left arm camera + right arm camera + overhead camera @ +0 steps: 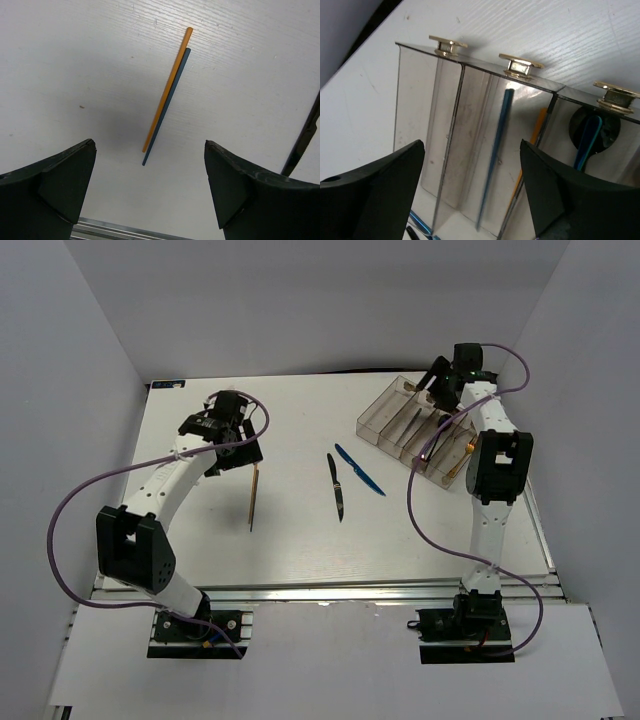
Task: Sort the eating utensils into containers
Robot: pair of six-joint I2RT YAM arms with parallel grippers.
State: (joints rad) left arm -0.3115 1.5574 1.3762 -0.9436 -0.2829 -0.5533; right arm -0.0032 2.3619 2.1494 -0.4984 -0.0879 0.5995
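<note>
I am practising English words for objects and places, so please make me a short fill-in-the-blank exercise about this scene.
1. The left hand hovers over the orange chopstick with its jaws ___.
2. The black knife and the blue knife lie on the ___, outside the tray.
3. The right hand hovers over the tray, holding ___.
Answers: open; table; nothing.

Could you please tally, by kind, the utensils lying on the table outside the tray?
Chopsticks: 2 (orange chopstick, blue chopstick)
Knives: 2 (black knife, blue knife)
Total: 4
</note>
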